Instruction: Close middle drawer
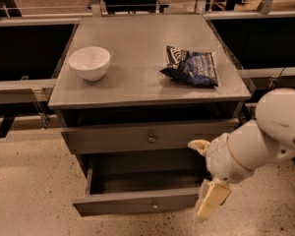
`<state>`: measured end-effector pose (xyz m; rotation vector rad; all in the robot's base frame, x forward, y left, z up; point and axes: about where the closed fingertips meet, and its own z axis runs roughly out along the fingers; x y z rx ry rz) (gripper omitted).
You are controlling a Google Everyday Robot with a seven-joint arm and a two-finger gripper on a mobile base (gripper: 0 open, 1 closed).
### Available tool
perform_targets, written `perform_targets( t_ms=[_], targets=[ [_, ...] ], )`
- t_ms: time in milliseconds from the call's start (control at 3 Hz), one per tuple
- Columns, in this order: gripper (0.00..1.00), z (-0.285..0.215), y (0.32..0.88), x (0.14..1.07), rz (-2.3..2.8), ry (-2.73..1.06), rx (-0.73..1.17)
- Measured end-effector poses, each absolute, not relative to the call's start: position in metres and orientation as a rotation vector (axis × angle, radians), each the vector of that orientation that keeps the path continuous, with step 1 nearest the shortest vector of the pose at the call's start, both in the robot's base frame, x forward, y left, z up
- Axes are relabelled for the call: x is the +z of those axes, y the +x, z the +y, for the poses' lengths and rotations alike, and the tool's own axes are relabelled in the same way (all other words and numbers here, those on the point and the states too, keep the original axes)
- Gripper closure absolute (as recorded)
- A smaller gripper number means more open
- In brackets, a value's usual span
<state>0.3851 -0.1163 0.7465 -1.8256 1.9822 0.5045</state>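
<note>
The middle drawer [119, 203] stands pulled out below the tabletop. It has a slim grey front panel with a tiny pale knob [155, 206] at its centre and a deep dark box behind. My gripper [202, 180], pale yellow on a white rounded arm, hangs at the drawer's right end, close beside the right corner of the front panel. I cannot tell if it touches the panel. It holds nothing that I can see.
Above it, the taller grey drawer front with a brass knob [151, 138] stands slightly out. On the grey tabletop [137, 77] are a white bowl [89, 62] at the left and a dark chip bag [192, 67] at the right. Speckled floor lies in front.
</note>
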Motion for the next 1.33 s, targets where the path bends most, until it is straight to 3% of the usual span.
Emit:
perform_targets(
  t_ms=[667, 1333],
  targets=[
    [0.00, -0.073, 0.351, 0.645, 1.841, -1.671, 0.602],
    [0.00, -0.070, 0.365, 0.637, 1.805, -1.653, 0.552]
  ],
)
